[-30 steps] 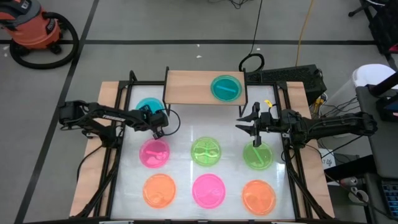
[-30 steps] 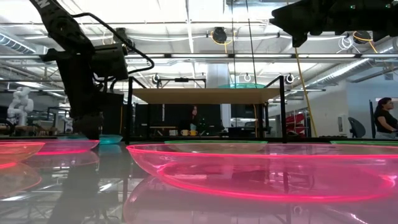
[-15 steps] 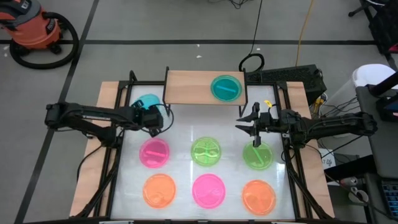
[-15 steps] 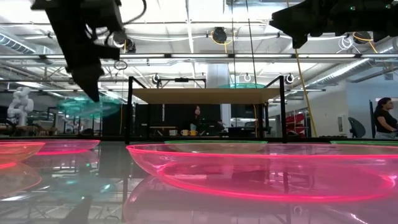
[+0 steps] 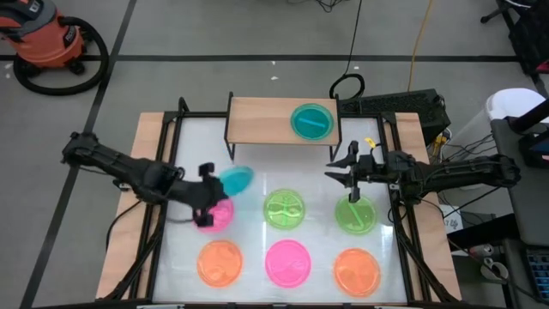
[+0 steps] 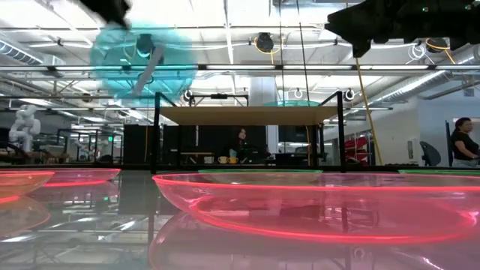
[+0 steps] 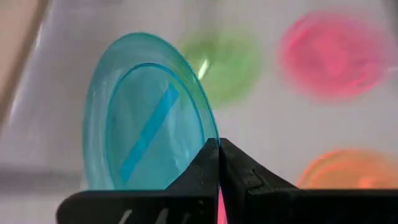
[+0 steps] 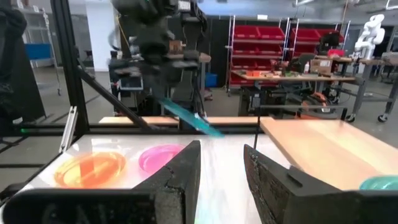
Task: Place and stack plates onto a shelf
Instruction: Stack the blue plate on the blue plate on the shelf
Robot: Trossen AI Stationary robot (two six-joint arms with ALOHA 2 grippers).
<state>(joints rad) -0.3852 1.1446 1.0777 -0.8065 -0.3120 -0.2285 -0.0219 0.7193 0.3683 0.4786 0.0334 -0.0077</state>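
Note:
My left gripper is shut on a blue plate, high above the table in the low view, over the far-left pink plate. The shelf, a wooden top on black legs, stands at the far edge with the second blue plate resting flat on it. Two green plates, two orange plates and another pink plate rest flat on the white tabletop. My right gripper hangs open above the right green plate. My left gripper pinches the blue plate's rim between its two shut fingers. The plate is lifted clear of the table and tilted steeply, standing out past the fingertips toward the table's right side.
Black frame rails run along both sides of the white tabletop. The shelf's left and middle are bare wood. In the right wrist view the shelf top lies at the right, with the left arm ahead to the left. A person sits in the room behind.
My left gripper has lifted the blue plate off the table's far-left corner, carried it up and toward the near edge, and swung round to point toward the table's right. The plate went from flat on the table to lifted clear and steeply tilted. The right arm has kept still.

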